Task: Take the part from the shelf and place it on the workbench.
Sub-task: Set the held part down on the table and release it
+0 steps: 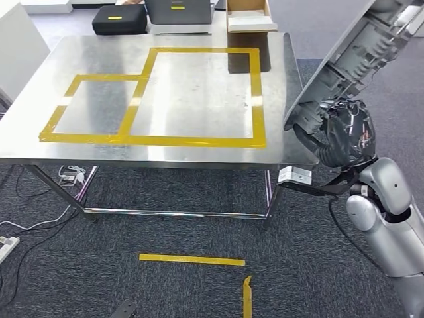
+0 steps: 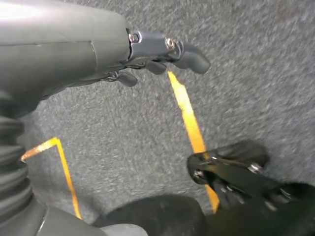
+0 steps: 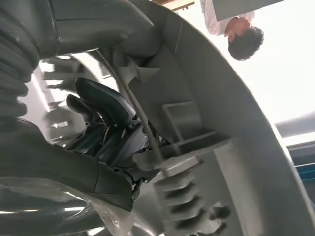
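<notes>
The robot's right hand point(image 1: 345, 136) grips the lower edge of a large grey moulded plastic part point(image 1: 358, 50), its dark fingers point(image 3: 102, 98) curled around a ribbed inner edge of the panel, as the right wrist view shows at close range. The part is held tilted in the air just beyond the right end of the steel workbench point(image 1: 150, 149), rising from the hand toward the far right, with its ribbed inner face turned to the head camera; its lower corner hangs close over the workbench's right edge, and whether it touches the metal cannot be told.

On the workbench top, yellow tape point(image 1: 258, 93) marks out a large rectangle with a smaller one joined on its left. Behind the workbench stand a black case point(image 1: 120, 18), a grey box point(image 1: 177, 14) and an open cardboard box point(image 1: 250, 16). Two strips of yellow floor tape point(image 1: 192, 260) lie on the dark carpet in front of the workbench, and white cables point(image 1: 72, 175) trail beneath its left end.

The left hand point(image 2: 148, 54) hangs over the carpet, its fingers point(image 2: 191, 56) apart and holding nothing. In the right wrist view a person point(image 3: 237, 29) in a white top appears beyond the part.
</notes>
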`<action>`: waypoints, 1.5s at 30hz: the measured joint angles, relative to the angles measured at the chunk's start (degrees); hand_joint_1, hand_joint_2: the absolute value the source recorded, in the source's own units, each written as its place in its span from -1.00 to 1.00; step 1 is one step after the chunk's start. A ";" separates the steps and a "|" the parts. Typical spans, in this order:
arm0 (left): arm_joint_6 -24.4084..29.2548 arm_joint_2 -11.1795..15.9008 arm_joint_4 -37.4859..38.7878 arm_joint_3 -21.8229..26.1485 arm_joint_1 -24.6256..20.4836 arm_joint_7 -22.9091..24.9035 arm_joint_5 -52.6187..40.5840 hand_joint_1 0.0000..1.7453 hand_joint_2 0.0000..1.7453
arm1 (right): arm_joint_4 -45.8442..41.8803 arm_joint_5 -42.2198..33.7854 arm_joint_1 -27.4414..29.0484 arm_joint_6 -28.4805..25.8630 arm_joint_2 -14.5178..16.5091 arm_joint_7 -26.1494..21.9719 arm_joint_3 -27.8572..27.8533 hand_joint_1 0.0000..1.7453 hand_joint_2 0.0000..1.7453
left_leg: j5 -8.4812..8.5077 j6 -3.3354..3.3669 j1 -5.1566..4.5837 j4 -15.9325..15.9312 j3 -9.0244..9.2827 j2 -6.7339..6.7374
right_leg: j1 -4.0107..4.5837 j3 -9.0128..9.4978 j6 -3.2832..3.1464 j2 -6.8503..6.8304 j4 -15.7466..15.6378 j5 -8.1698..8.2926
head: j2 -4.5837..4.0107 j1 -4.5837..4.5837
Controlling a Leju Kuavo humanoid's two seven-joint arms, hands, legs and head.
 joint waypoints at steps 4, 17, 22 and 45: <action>0.00 0.20 0.00 0.01 0.42 -0.31 0.14 -1.00 1.00 | 0.30 0.41 0.18 0.17 0.20 0.03 0.70 1.00 1.00 | 6.84 1.36 -0.67 -9.21 -1.35 -0.06 | 0.04 4.23 0.42 0.34 -0.10 -3.32 | 0.00 -0.04; 0.14 0.00 0.00 0.01 0.41 -0.40 0.11 -1.00 1.00 | 1.35 1.25 -0.97 0.83 0.85 0.03 2.14 1.00 1.00 | 8.53 3.79 -1.05 -15.80 6.72 -1.23 | 0.68 -6.40 2.38 0.07 11.81 -9.38 | 0.00 0.29; 1.63 -0.48 0.11 -0.01 -0.07 -0.04 -0.38 -1.00 1.00 | 2.20 2.31 -1.81 1.21 1.30 0.18 3.24 1.00 1.00 | 6.17 3.21 -1.39 -15.92 9.14 -1.64 | 2.02 -5.46 0.11 0.46 0.12 4.14 | 0.00 0.37; 2.64 -0.59 0.17 -1.16 -1.03 0.47 -2.37 -1.00 1.00 | 8.01 1.59 -4.25 2.87 6.02 0.26 6.43 1.00 1.00 | 10.40 2.89 0.11 -16.33 3.99 -0.89 | 0.37 -8.97 2.75 -0.06 13.82 -5.28 | 0.00 0.44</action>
